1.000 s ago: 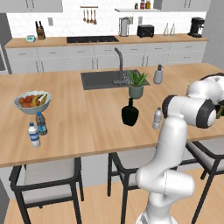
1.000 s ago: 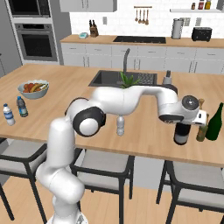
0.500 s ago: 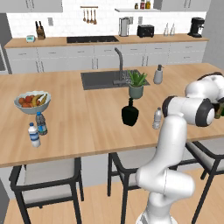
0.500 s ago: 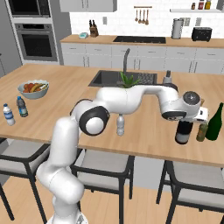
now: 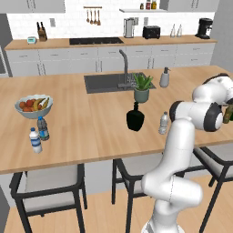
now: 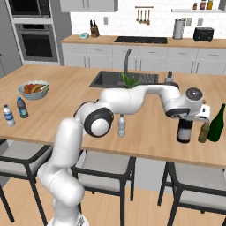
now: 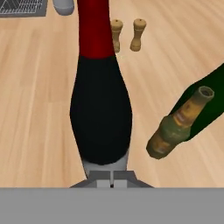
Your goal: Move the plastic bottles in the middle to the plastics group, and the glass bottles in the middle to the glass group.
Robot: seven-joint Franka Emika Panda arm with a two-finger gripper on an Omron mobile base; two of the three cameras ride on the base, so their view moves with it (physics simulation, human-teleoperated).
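- Broadly, the wooden surface [image 5: 91, 123] runs across the kitchen, with a sink set in its far side.
- Over it, the white arm [image 6: 132, 95] reaches to the right end, its hand right beside the wine bottle [image 6: 184, 131].
- That tall dark wine bottle, red foil on its top, stands upright near the front edge at the right end.
- Just beside it to the right stand a tall dark green bottle [image 6: 217, 124] and a shorter olive-brown bottle [image 6: 204, 131], close together.
- A fruit bowl [image 5: 33, 107] sits well apart at the left end.
- Mid-surface, the squat black bottle [image 5: 135, 118] stands in front of a potted plant [image 5: 142, 87].
- The clear water bottle [image 5: 163, 123] stands upright just to its right, near the arm.
- Near the bowl stand a white-labelled bottle [image 5: 34, 140] and a blue-labelled bottle [image 5: 43, 129].
- Two wooden shakers [image 7: 116, 35] show beyond the wine bottle.
- The pincer [image 7: 111, 178] has its tips pressed together, clamping nothing, at the edge of the wine bottle's dark body.
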